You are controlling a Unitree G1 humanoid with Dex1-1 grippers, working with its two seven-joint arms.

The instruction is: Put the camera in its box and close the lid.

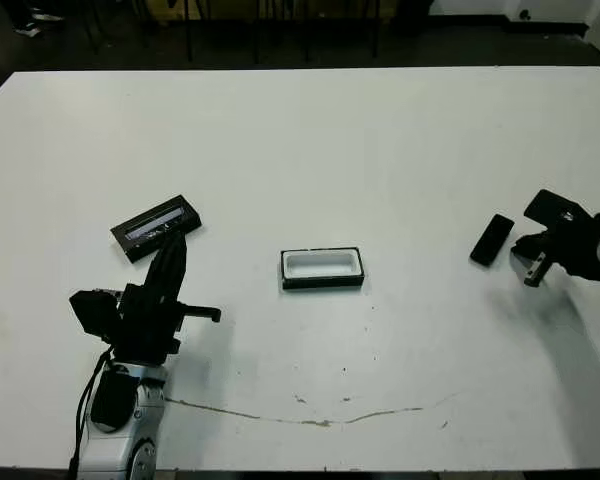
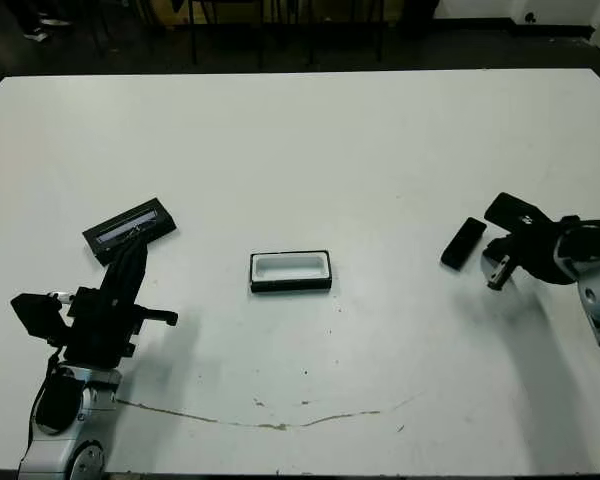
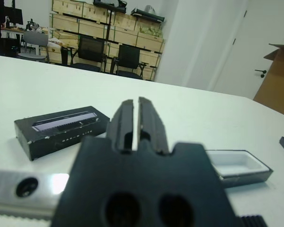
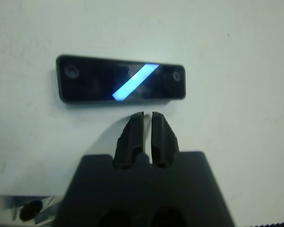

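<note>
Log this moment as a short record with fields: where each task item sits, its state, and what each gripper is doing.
camera: flat on the table at the robot's right, outside the box, not held
box: near the table's middle, open, white lining showing, nothing in it
lid: lying on the table at the robot's left, apart from the box
left gripper: fingers together, holding nothing, just short of the lid
right gripper: fingers together, holding nothing, pointed at the camera
task progress: camera not yet in the box, lid not yet on
</note>
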